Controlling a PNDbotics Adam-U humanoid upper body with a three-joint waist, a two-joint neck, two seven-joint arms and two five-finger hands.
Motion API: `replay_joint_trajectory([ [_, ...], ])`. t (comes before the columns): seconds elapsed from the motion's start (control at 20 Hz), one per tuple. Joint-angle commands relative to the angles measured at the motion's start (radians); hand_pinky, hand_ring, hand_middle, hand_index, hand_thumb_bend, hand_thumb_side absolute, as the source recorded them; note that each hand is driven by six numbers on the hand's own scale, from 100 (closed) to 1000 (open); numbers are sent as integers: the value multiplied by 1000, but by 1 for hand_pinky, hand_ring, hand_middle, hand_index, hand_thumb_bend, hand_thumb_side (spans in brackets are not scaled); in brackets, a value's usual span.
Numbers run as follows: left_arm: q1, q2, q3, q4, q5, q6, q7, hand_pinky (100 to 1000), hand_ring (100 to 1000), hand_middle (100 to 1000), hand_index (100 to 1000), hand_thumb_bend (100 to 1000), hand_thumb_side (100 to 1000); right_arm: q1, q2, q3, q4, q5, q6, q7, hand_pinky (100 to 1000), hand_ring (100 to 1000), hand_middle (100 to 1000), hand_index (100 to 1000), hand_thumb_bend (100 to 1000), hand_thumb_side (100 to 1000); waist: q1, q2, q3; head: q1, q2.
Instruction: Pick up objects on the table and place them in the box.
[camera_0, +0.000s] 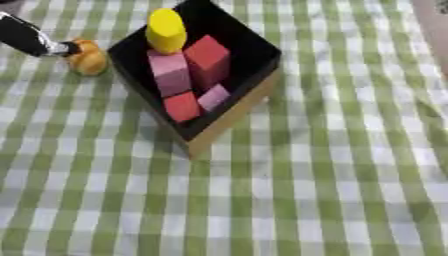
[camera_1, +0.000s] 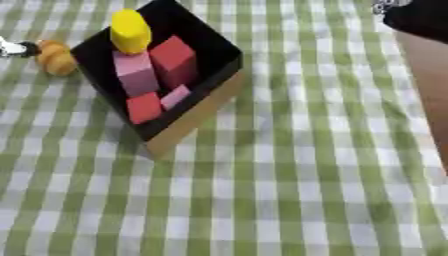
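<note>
A wooden box (camera_0: 229, 120) with a black inside stands at the upper left, turned corner-on. In it are a yellow cylinder (camera_0: 165, 30), a red block (camera_0: 206, 55), a pink block (camera_0: 169, 72), a small red block (camera_0: 181, 106) and a small pink block (camera_0: 213, 96). An orange rounded object (camera_0: 87, 59) lies on the cloth just left of the box. My left hand (camera_0: 70, 48) comes in from the upper left on a black arm and touches the orange object's left side. A black part with a silver bit, my right hand (camera_1: 407, 15), shows at the top right corner.
A green and white checked cloth (camera_0: 289, 190) covers the table. A tan strip (camera_1: 433, 100) runs down the right edge, beyond the cloth.
</note>
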Motion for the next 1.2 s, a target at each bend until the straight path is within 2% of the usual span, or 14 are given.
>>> replay_joint_trajectory([
  [0.05, -22, 25, 22, 18, 2, 1, 2, 909, 886, 851, 918, 520, 341, -14, -32, -15, -15, 2, -2, -7, 789, 693, 596, 844, 100, 516, -3, -13, -4, 16, -21],
  [0.6, -34, 12, 38, 91, 7, 2, 37, 908, 892, 879, 910, 496, 329, -28, -36, -25, -15, 6, -3, -25, 788, 689, 592, 844, 100, 519, -7, 25, -21, 18, -75],
  [1.0, -44, 2, 37, 111, 1, -2, 36, 904, 894, 881, 904, 442, 301, -27, -36, -24, -15, 7, 5, -31, 788, 685, 587, 843, 100, 536, -4, 47, -28, 22, -89],
  [1.2, -47, -2, 33, 131, -15, 0, 13, 902, 894, 874, 898, 424, 245, -28, -35, -23, -15, 7, 6, -32, 788, 684, 586, 843, 100, 544, -2, 56, -32, 25, -91],
])
